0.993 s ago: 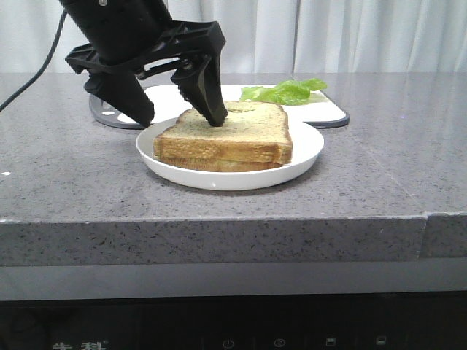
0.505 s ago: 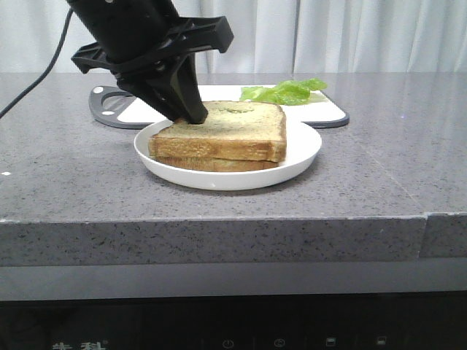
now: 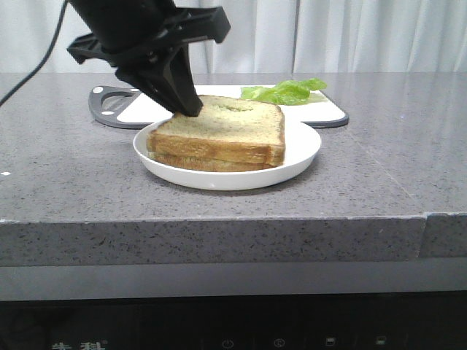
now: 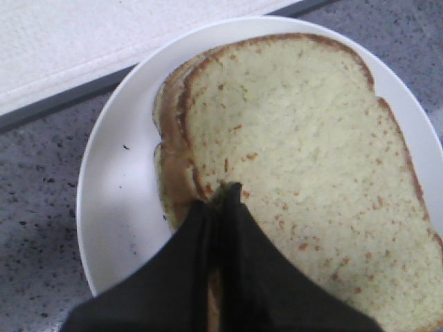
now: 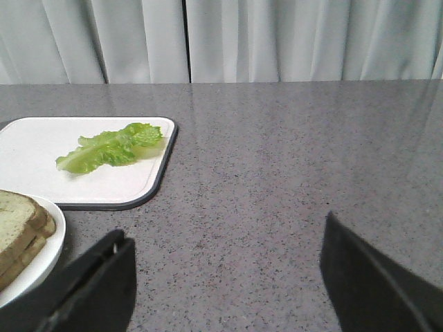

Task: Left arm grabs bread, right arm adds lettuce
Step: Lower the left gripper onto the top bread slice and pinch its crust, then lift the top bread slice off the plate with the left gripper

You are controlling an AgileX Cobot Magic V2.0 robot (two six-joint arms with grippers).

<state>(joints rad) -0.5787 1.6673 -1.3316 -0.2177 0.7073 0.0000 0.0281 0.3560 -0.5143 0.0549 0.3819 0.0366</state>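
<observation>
Two look-alike bread slices lie stacked on a white plate [image 3: 300,152]. My left gripper [image 3: 187,109] is shut on the far left edge of the top bread slice [image 3: 226,131], with one finger above and one below the crust. In the left wrist view the fingertips [image 4: 223,197] pinch that slice [image 4: 297,159] at its crust, above the lower slice [image 4: 168,173]. The green lettuce leaf [image 3: 286,91] lies on the white cutting board [image 3: 325,111] behind the plate. It also shows in the right wrist view [image 5: 111,147]. My right gripper [image 5: 224,232] is open and empty over bare counter, to the right of the board.
The grey stone counter drops off at its front edge [image 3: 219,219]. The cutting board [image 5: 41,149] has a dark rim and a grey handle end [image 3: 106,102] at the left. White curtains hang behind. The plate's rim [image 5: 48,249] shows in the right wrist view.
My left gripper went from open astride the top slice's edge to shut on it. The plate and bread slid a little to the left.
</observation>
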